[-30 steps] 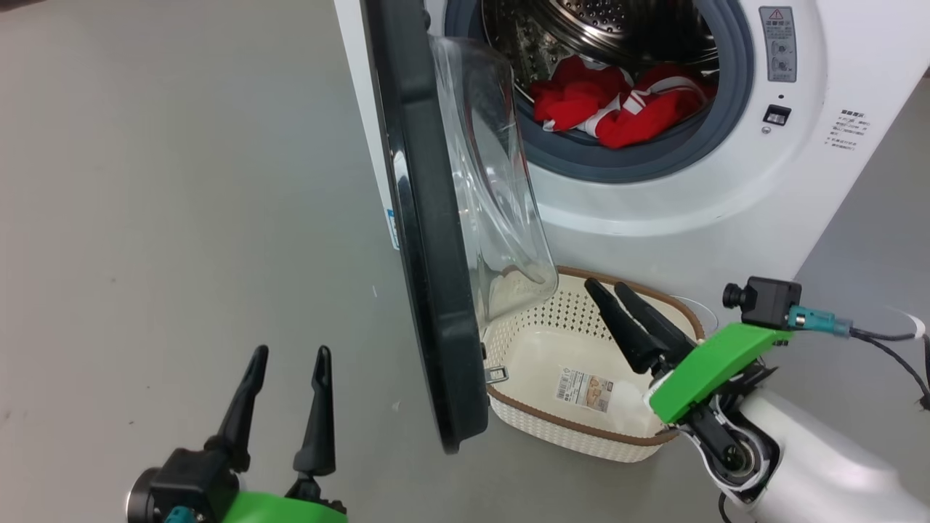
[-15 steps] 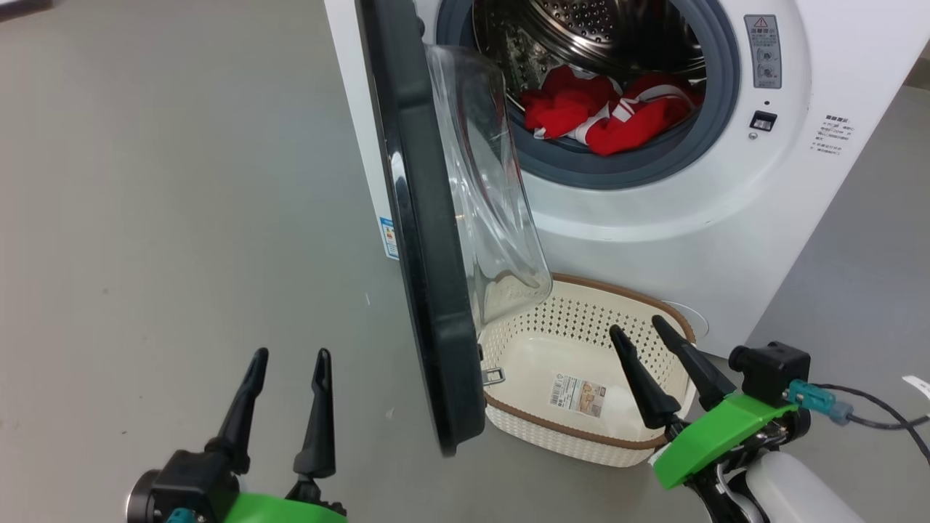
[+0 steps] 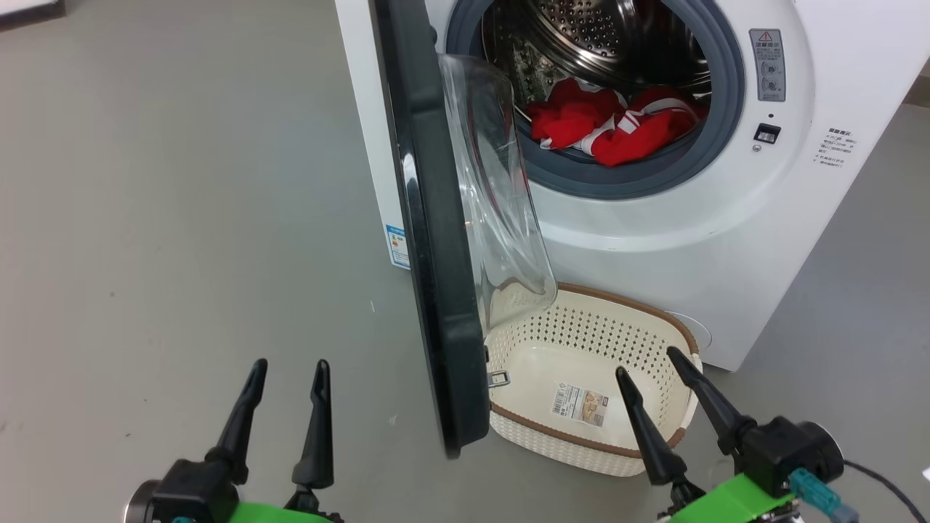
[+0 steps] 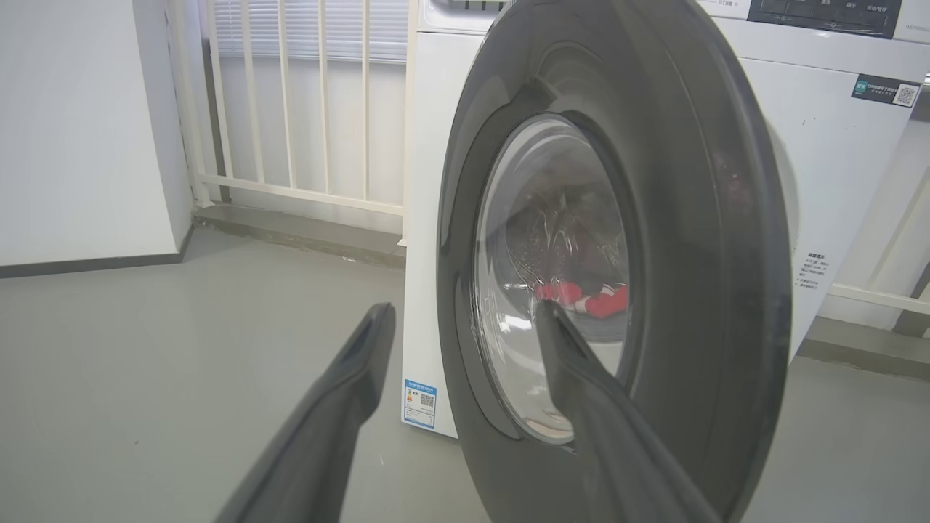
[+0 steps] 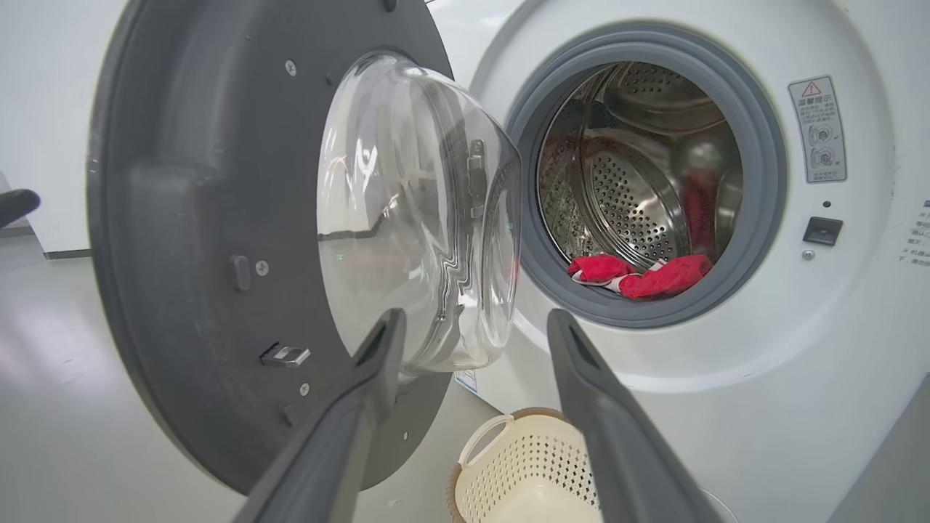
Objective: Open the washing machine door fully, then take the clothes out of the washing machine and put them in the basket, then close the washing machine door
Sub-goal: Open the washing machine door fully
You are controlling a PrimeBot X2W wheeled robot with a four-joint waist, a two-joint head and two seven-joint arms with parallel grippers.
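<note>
The washing machine door (image 3: pixel 436 290) stands swung out from the washing machine (image 3: pixel 654 247) in the head view. It is edge-on, black rim toward us, with its clear glass window (image 3: pixel 501 189) bulging back toward the machine's opening. Inside that opening, on the bottom of the steel drum (image 3: pixel 596 36), lie the clothes (image 3: pixel 610 131), a red heap with white stripes just behind the grey rubber ring (image 3: pixel 625 181). The basket (image 3: pixel 567 439) sits on the grey floor (image 3: pixel 182 218) right at the foot of the washing machine, below the opening, with nothing in it but a sticker. The left gripper (image 3: pixel 290 365) hangs out in front of the washing machine on the door's outer side, fingers spread, holding nothing. The right gripper (image 3: pixel 647 362) hovers in front of the machine by the basket's near end, fingers parted too, and empty. Over to the left wrist view: there's the door's glossy outer face, with the red clothes glimpsed through the glass. A small blue label (image 4: pixel 420 403) sits low on the washing machine's side, and a white railing (image 4: pixel 290 109) runs behind the machine. Right wrist view now: the door's grey inner side, and the clothes low in the drum. The basket is down at the machine's base, between the spread fingers.
</note>
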